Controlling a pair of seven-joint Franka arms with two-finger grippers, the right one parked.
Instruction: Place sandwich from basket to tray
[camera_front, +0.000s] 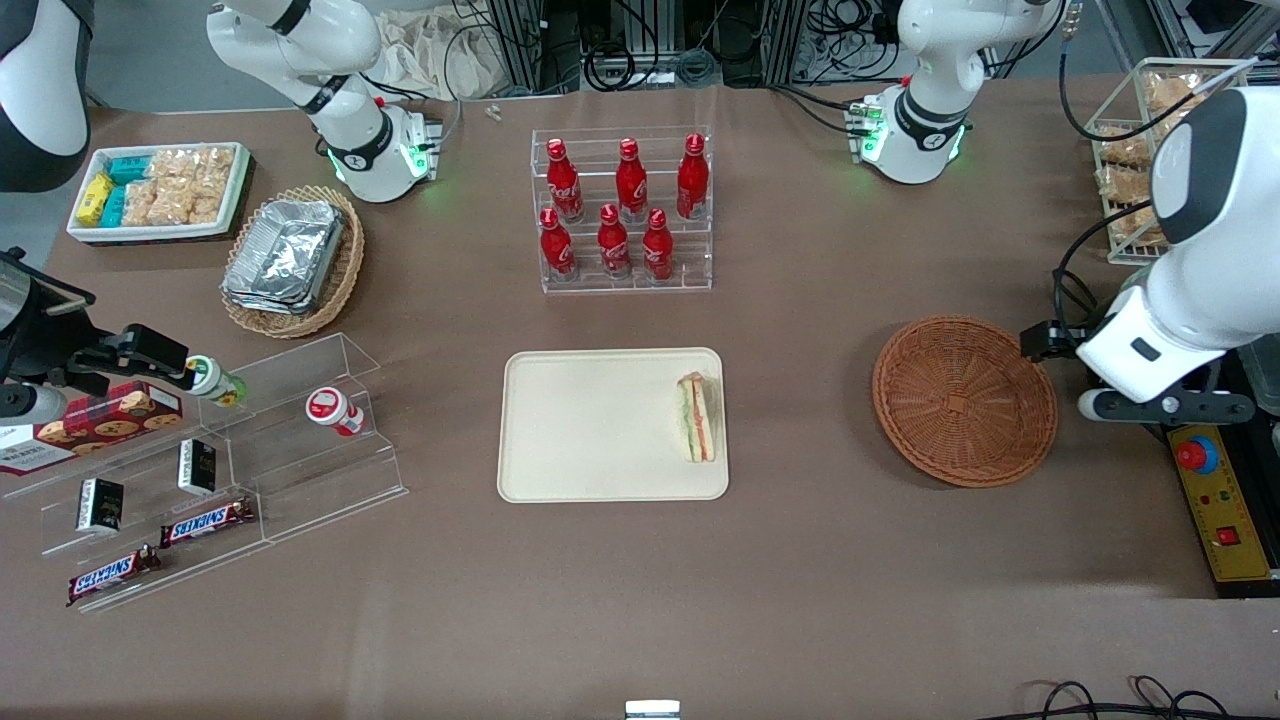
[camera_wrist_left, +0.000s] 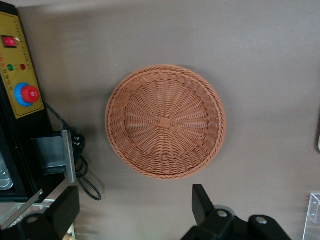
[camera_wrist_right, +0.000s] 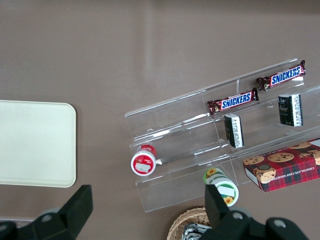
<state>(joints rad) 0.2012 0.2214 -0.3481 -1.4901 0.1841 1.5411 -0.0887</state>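
Observation:
The sandwich (camera_front: 697, 417) lies on the cream-beige tray (camera_front: 590, 430), near the tray's end that faces the basket, with its filling layers showing. The round reddish-brown wicker basket (camera_front: 965, 400) stands empty beside the tray, toward the working arm's end of the table. My left gripper (camera_front: 1045, 342) hangs above the table just beside the basket's rim, toward the working arm's end. In the left wrist view the gripper (camera_wrist_left: 135, 207) is open and empty, its fingers (camera_wrist_left: 202, 202) wide apart, and the empty basket (camera_wrist_left: 165, 121) fills the middle. Part of the tray (camera_wrist_right: 35, 142) shows in the right wrist view.
A rack of red bottles (camera_front: 625, 210) stands farther from the front camera than the tray. A yellow control box with a red button (camera_front: 1215, 500) lies beside the basket. A clear stepped shelf with snacks (camera_front: 200, 470), a tan foil-container basket (camera_front: 292, 260) and a white snack bin (camera_front: 160, 190) lie toward the parked arm's end.

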